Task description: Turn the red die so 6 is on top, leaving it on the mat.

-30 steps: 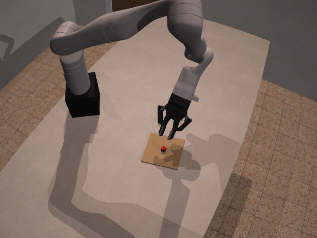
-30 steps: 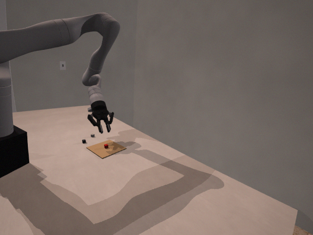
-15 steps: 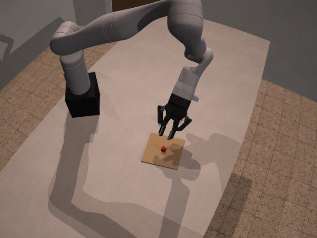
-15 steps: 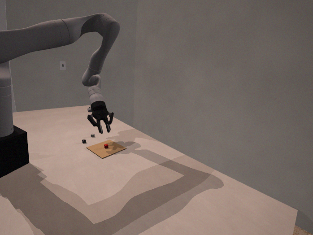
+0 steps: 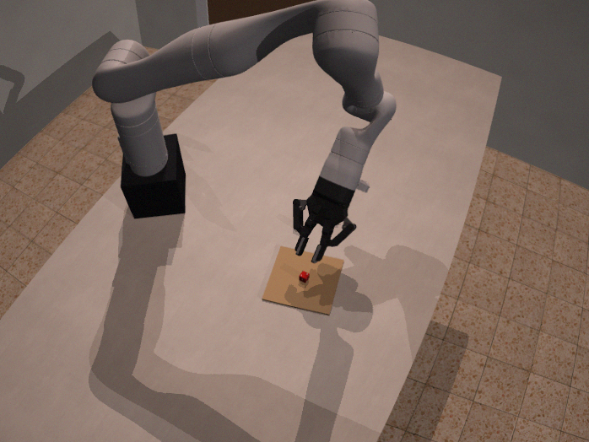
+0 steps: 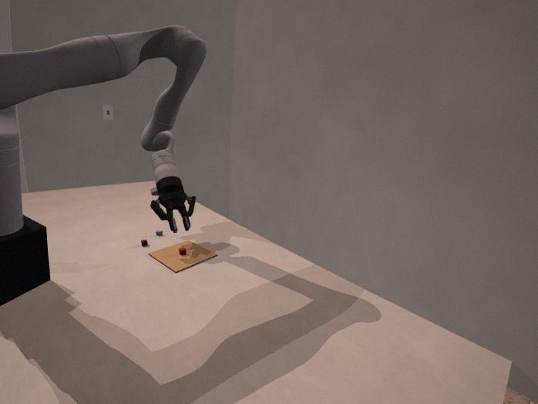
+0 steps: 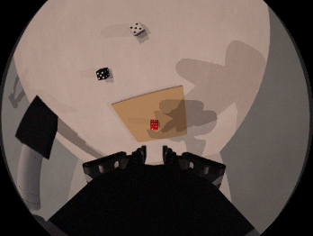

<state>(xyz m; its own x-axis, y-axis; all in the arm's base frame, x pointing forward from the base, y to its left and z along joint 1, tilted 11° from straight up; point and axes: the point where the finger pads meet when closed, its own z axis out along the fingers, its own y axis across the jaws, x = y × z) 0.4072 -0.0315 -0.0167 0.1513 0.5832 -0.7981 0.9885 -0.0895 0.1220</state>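
Well, the red die (image 5: 304, 276) sits near the mat's (image 5: 285, 297) middle, below and ahead of the gripper (image 5: 310, 253), which hangs partly closed, grasping nothing (black die (image 6: 144, 243) and white die (image 6: 159, 233) lie off the mat, well apart).

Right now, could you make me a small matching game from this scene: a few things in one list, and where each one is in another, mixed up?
Things:
1. red die
2. black die
3. white die
4. gripper

Places:
A. on the bare table, farthest from the mat
B. in the air above the mat's edge, holding nothing
C. on the mat
D. on the bare table, just off the mat

Pairs: 1-C, 2-D, 3-A, 4-B
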